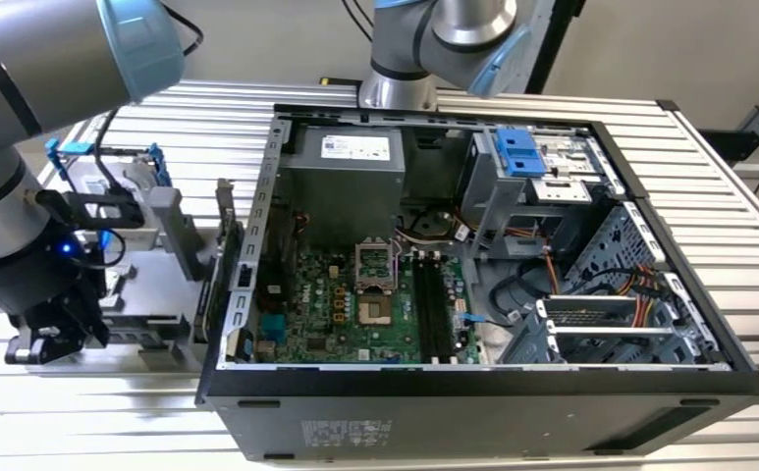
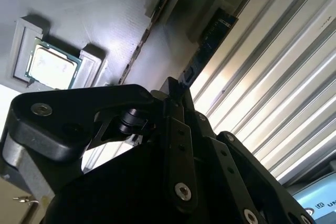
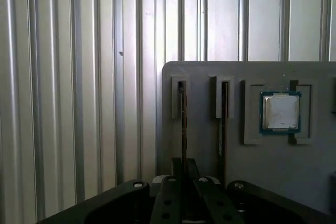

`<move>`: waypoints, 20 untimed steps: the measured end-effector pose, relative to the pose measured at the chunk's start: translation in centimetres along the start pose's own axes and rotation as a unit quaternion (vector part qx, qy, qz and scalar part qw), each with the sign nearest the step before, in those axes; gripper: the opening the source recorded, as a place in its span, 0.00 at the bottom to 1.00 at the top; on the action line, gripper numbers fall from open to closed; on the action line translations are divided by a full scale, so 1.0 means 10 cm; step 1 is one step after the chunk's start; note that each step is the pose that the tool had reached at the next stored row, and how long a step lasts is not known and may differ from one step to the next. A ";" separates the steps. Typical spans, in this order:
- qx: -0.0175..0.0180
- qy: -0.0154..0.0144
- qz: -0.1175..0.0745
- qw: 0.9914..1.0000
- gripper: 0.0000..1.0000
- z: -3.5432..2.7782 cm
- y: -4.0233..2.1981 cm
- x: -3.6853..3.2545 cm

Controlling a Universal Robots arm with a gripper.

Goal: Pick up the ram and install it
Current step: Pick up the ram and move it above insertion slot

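Observation:
The ram (image 3: 184, 124) is a thin dark stick standing on edge in a slot of a grey holder plate (image 3: 205, 74); it also shows as a dark board (image 2: 211, 34) in the second wrist view. My gripper (image 3: 185, 165) (image 2: 178, 90) is at the near end of this stick, with the black fingers pressed close on either side of it. The stick still sits in its slot. In the exterior view the gripper (image 1: 41, 345) hangs low at the left, beside the open computer case (image 1: 484, 383). The black memory slots (image 1: 434, 304) lie on the green motherboard.
A second stick (image 3: 223, 124) stands in the neighbouring slot, and a square silver chip (image 3: 281, 111) lies in a pocket beyond it. A drive with blue brackets (image 1: 104, 172) stands on the left fixture. The case's metal wall (image 1: 242, 275) lies between the fixture and the motherboard. The table is ribbed metal (image 3: 79, 77).

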State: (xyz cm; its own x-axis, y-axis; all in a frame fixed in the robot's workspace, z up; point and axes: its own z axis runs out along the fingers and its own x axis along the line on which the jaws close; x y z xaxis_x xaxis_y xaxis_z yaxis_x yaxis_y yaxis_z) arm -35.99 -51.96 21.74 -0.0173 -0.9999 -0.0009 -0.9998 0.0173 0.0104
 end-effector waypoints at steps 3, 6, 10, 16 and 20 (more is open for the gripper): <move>0.000 0.000 0.000 1.000 0.00 -0.018 0.000 0.000; 0.000 0.000 0.000 1.000 0.00 -0.029 0.001 0.000; 0.000 0.000 0.000 1.000 0.00 -0.045 0.002 -0.001; 0.000 0.000 0.000 1.000 0.00 -0.064 0.003 0.000; 0.000 0.000 0.000 1.000 0.00 -0.080 0.003 0.000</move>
State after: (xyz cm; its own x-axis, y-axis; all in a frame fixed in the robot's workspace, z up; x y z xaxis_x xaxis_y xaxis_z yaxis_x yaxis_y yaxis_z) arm -36.01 -51.96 22.55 -0.0173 -0.9999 -0.0009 -0.9998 0.0173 0.0104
